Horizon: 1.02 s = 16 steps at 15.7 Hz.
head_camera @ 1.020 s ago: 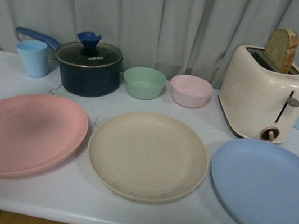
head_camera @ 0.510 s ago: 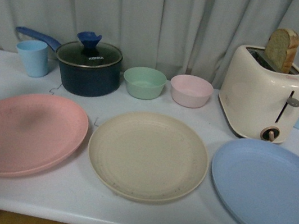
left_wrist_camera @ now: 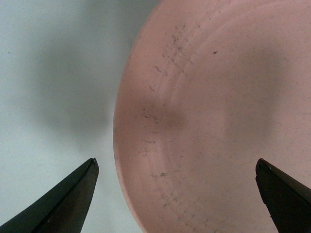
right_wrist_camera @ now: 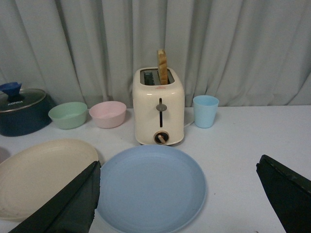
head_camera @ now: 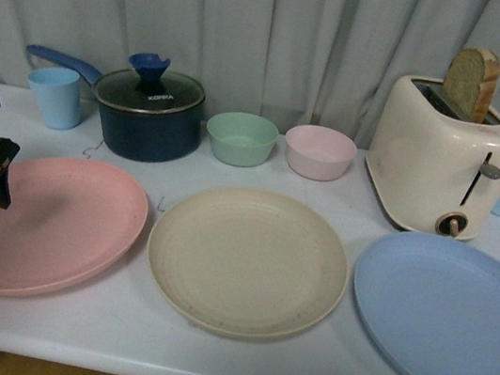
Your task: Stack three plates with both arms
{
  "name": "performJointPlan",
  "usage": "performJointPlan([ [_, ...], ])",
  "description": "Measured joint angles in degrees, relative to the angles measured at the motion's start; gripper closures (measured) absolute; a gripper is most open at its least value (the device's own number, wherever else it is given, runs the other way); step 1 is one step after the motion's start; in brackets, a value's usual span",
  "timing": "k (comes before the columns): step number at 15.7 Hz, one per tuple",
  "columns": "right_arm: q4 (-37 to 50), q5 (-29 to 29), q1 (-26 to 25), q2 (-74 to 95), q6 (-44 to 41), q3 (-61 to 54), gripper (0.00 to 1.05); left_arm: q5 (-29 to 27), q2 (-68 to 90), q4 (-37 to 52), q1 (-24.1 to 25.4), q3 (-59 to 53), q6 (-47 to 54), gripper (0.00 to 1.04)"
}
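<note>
Three plates lie flat in a row on the white table (head_camera: 111, 342), none yet stacked: the pink plate (head_camera: 52, 232) left, the beige plate (head_camera: 248, 261) in the middle, the blue plate (head_camera: 448, 319) right. My left gripper (left_wrist_camera: 176, 162) hangs over the pink plate's left rim with its jaws spread wide, one finger over the table and one over the plate. My right gripper (right_wrist_camera: 177, 165) is also wide apart and empty, well back from the blue plate. The plates look stiff, light and matte. I judge the ridged rim the only hold, since the edge lies low on the table and could slip.
</note>
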Motion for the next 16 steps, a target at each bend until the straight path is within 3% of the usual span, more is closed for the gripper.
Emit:
performJointPlan([
  [8, 0.00, 0.00, 0.00, 0.00, 0.00, 0.00, 0.06, -0.13, 4.22, 1.33, 0.76, 1.95, -1.49, 0.07],
  [9, 0.00, -0.02, 0.00, 0.00, 0.00, 0.00, 0.06, -0.02, 4.33, 1.62, 0.76, 1.95, -1.49, 0.12],
  [12, 0.00, 0.00, 0.00, 0.00, 0.00, 0.00, 0.06, 1.46, 4.68, 0.48, 0.81, 3.04, -1.51, 0.43],
  [16, 0.00, 0.00, 0.00, 0.00, 0.00, 0.00, 0.06, 2.10, 4.98, -0.79, 1.53, 3.32, -1.55, 0.90],
])
